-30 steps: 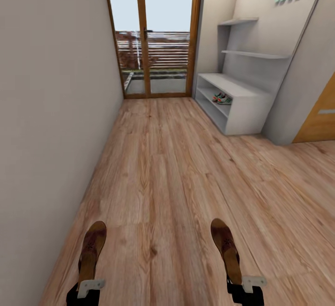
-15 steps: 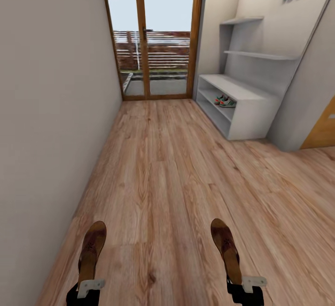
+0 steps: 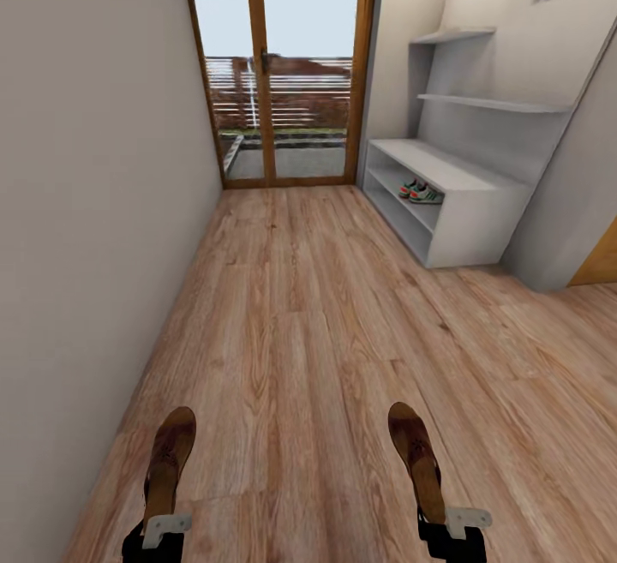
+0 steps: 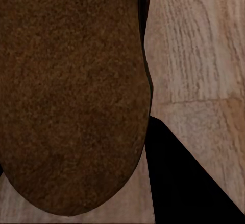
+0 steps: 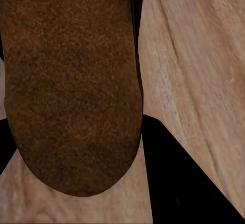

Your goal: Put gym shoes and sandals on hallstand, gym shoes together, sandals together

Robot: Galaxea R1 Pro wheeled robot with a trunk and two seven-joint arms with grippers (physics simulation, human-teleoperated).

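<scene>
Each of my grippers holds one of the two sandals out in front of me, above the corridor floor. My left gripper is shut on the heel of a brown sandal; its rough sole shows close up in the left wrist view. My right gripper is shut on the other sandal, whose sole shows in the right wrist view. The two gym shoes sit side by side on a shelf tier of the hallstand, far ahead on the right.
A plain wall runs close along my left. Glazed wooden doors close the corridor's far end. Two staggered wall shelves hang above the rack. An orange-brown door stands past the rack at the right edge.
The whole view has shifted: the hallstand has slid right, and it and the glazed doors have grown slightly larger as the camera moved. Both sandals stay in the grippers at the same spots.
</scene>
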